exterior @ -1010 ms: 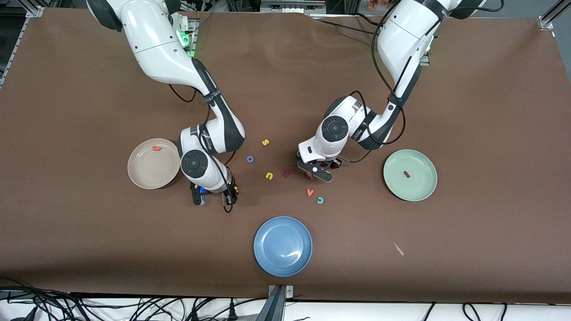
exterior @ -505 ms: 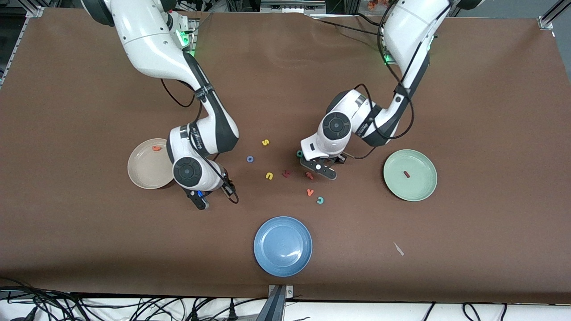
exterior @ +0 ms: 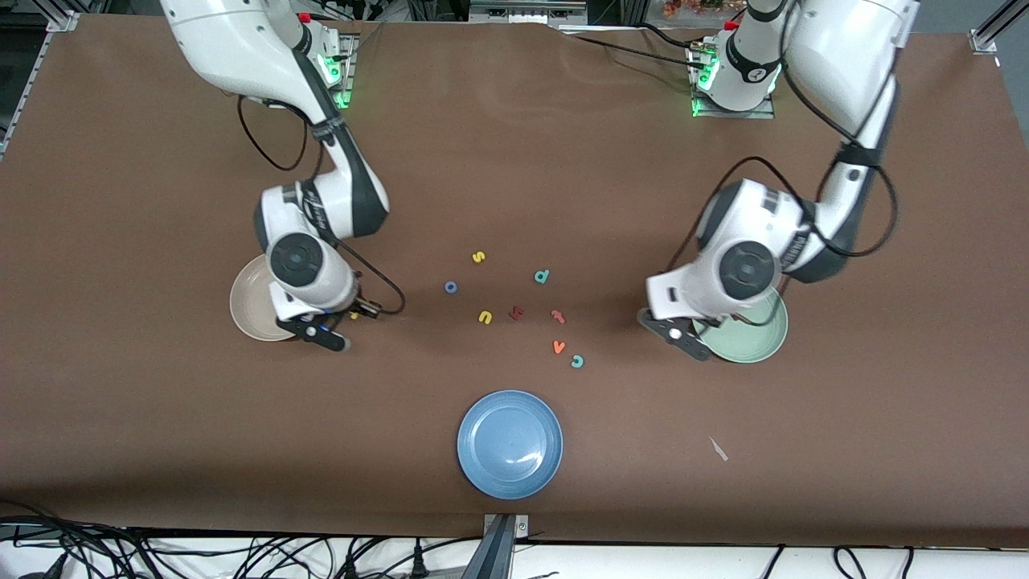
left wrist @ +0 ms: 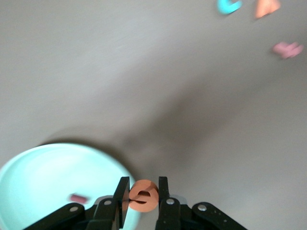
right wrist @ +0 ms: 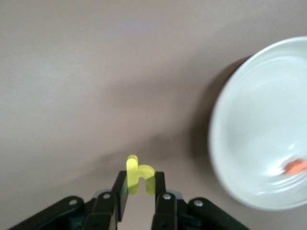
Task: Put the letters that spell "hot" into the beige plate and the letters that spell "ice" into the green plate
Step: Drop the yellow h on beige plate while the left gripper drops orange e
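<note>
My right gripper [right wrist: 140, 191] is closed on the yellow "h" [right wrist: 139, 178], which stands up between my fingers; I am holding it in the air over bare table just beside the rim of the beige plate [right wrist: 225, 158], on the side toward the loose letters. In that plate the orange "t" [right wrist: 296, 166] already lies near the rim. From the front my right gripper [exterior: 354, 315] shows only a speck of yellow, and the beige plate [exterior: 245, 301] is mostly covered by my wrist. My left gripper [left wrist: 141, 197] is clamped on the orange "e" [left wrist: 143, 195], and I hold it over the edge of the green plate [left wrist: 43, 177], whose bowl spreads below and to one side of my fingers. The dark red "i" [left wrist: 77, 197] lies flat in that plate, close to my gripper. In the front view my left wrist covers the upper part of the green plate [exterior: 760, 342]. The rest lies well away from both my grippers, in the middle of the table between them: the blue "o" [exterior: 451, 286], the teal "c" [exterior: 577, 362], a yellow "s" [exterior: 478, 256], a yellow arch [exterior: 485, 317], a teal "d" [exterior: 543, 277], a chunky dark red letter [exterior: 516, 313], another small red letter [exterior: 558, 316] and an orange "v" [exterior: 559, 346]. A blue plate [exterior: 510, 443] sits nearer the front camera than all of these.
</note>
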